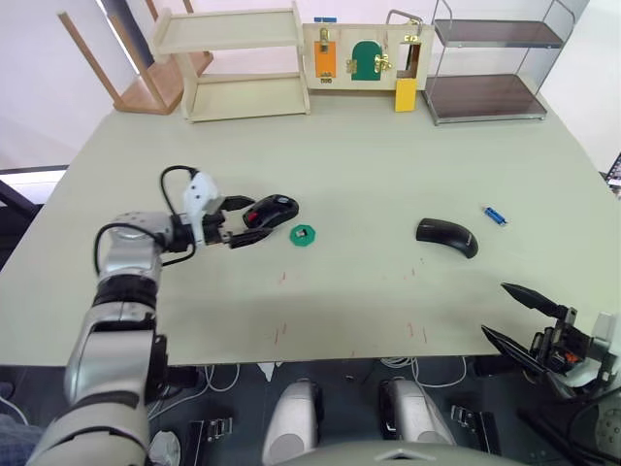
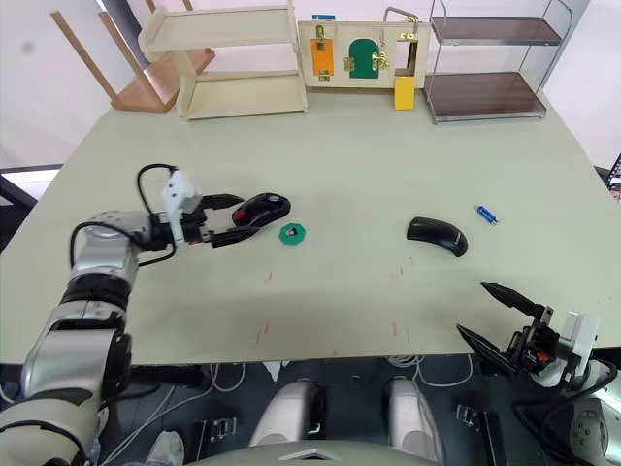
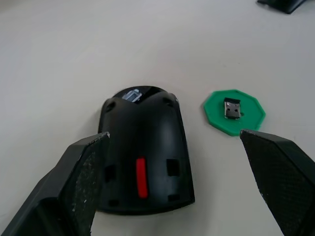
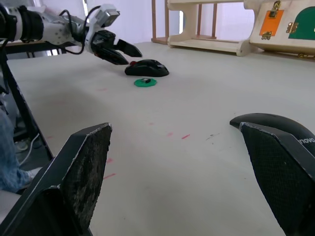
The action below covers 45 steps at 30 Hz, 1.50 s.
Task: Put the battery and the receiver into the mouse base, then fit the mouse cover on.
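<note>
Mouse base (image 1: 273,209) is seen lying on the table (image 1: 388,155), left of centre, red parts visible inside. Left gripper (image 1: 240,221) is positioned at its near-left end, the 2 fingers spread apart; in the left wrist view 1 finger (image 3: 81,182) is beside the base's edge, the other (image 3: 280,172) well clear of it. Whether the base is touched cannot be told.

Receiver (image 3: 232,108) is seen sitting on the green disc (image 1: 304,235), just right of the base and slightly nearer.

Mouse cover (image 1: 447,236) is lying right of centre, well apart from the base, dome side up. Battery (image 1: 494,215) is lying further right and slightly farther back, near the cover but not touching it.

Right gripper (image 1: 519,316) is held at the near right edge of the table, fingers wide apart, nothing between them; the cover is seen ahead of it in the right wrist view.
</note>
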{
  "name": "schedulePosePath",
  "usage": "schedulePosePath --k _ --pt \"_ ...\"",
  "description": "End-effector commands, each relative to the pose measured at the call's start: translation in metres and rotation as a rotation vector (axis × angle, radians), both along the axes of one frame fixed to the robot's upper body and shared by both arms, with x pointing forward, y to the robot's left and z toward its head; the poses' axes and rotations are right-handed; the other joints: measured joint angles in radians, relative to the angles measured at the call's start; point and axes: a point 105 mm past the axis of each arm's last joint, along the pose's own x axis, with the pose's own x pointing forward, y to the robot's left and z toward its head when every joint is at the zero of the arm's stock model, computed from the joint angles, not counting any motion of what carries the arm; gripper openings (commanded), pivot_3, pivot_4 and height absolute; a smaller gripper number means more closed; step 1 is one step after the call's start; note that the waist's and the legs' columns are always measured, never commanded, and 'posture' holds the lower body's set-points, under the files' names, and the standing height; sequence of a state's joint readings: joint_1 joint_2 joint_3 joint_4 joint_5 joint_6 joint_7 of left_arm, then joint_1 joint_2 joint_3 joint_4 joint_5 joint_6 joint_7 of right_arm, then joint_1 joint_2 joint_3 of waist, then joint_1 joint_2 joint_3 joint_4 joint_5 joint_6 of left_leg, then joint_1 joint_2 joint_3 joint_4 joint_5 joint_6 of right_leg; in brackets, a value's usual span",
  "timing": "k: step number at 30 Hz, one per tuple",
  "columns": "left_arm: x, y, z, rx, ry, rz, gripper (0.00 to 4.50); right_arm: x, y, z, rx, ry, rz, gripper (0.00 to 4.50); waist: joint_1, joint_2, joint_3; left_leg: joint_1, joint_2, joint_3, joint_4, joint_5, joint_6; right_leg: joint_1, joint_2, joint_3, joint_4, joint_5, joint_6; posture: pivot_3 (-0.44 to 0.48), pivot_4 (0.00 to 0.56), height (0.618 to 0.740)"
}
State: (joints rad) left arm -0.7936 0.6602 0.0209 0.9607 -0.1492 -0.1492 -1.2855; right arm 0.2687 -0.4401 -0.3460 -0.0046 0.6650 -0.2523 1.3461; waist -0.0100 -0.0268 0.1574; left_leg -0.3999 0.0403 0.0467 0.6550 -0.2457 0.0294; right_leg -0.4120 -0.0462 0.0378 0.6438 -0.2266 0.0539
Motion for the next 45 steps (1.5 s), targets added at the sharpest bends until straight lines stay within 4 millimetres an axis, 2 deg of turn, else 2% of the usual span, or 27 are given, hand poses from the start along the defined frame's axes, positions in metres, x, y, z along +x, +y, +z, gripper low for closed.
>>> schedulePosePath --k 1,15,22,29,37,40,41,42,45 --pt "0.011 -0.002 0.007 0.056 -0.04 0.007 4.5 -0.001 0.003 0.005 -0.012 -0.045 0.009 4.37 0.0 0.0 0.0 0.0 0.0 0.0 0.0 0.0 0.0 0.0 0.0 0.0 0.0 0.0 0.0 0.0 0.15 0.74" --pt "0.026 -0.006 0.014 0.062 -0.063 0.068 4.5 -0.001 0.005 0.005 -0.026 -0.063 0.013 4.37 -0.001 0.0 0.0 0.0 0.0 0.0 0.0 0.0 0.0 0.0 0.0 0.0 0.0 0.0 0.0 0.0 0.15 0.74" --pt "0.03 -0.005 0.011 0.099 -0.061 0.1 4.5 -0.001 0.008 0.006 -0.028 -0.063 0.018 4.37 -0.002 0.0 0.0 0.0 0.0 0.0 0.0 0.0 0.0 0.0 0.0 0.0 0.0 0.0 0.0 0.0 0.15 0.74" --pt "0.036 -0.009 -0.001 0.094 -0.018 0.161 4.5 -0.001 0.008 0.007 -0.032 -0.067 0.02 4.37 -0.001 0.0 0.0 0.0 0.0 0.0 0.0 0.0 0.0 0.0 0.0 0.0 0.0 0.0 0.0 0.0 0.15 0.74" --pt "0.032 -0.011 -0.01 0.071 0.042 0.149 4.5 0.0 0.008 0.008 -0.039 -0.073 0.017 4.37 -0.001 0.0 0.0 0.0 0.0 0.0 0.0 0.0 0.0 0.0 0.0 0.0 0.001 0.0 0.0 0.0 0.15 0.74" --pt "0.031 -0.013 -0.01 0.032 0.056 0.138 3.68 0.0 0.008 0.008 -0.039 -0.075 0.016 4.5 -0.001 0.0 0.0 0.0 0.0 0.0 0.0 0.0 0.0 0.0 0.0 0.0 0.001 0.0 0.0 0.0 0.15 0.74" --pt "0.03 -0.014 -0.011 0.029 0.059 0.132 3.07 0.0 0.009 0.008 -0.039 -0.076 0.017 4.5 -0.001 0.0 0.0 0.0 0.0 0.0 0.0 0.0 0.0 0.0 0.0 0.0 0.001 0.0 0.0 0.0 0.15 0.74" --pt "0.03 -0.014 -0.011 0.03 0.061 0.127 2.93 0.0 0.009 0.008 -0.039 -0.076 0.017 4.5 -0.001 0.0 0.0 0.0 0.0 0.0 0.0 0.0 0.0 0.0 0.0 0.0 0.001 0.0 0.0 0.0 0.15 0.74" --pt "0.029 -0.013 -0.012 0.026 0.062 0.129 2.94 0.001 0.009 0.009 -0.038 -0.077 0.022 4.5 -0.001 0.0 0.0 0.0 0.0 0.0 0.0 0.0 0.0 0.0 0.0 0.0 0.001 0.0 0.0 0.0 0.15 0.74"
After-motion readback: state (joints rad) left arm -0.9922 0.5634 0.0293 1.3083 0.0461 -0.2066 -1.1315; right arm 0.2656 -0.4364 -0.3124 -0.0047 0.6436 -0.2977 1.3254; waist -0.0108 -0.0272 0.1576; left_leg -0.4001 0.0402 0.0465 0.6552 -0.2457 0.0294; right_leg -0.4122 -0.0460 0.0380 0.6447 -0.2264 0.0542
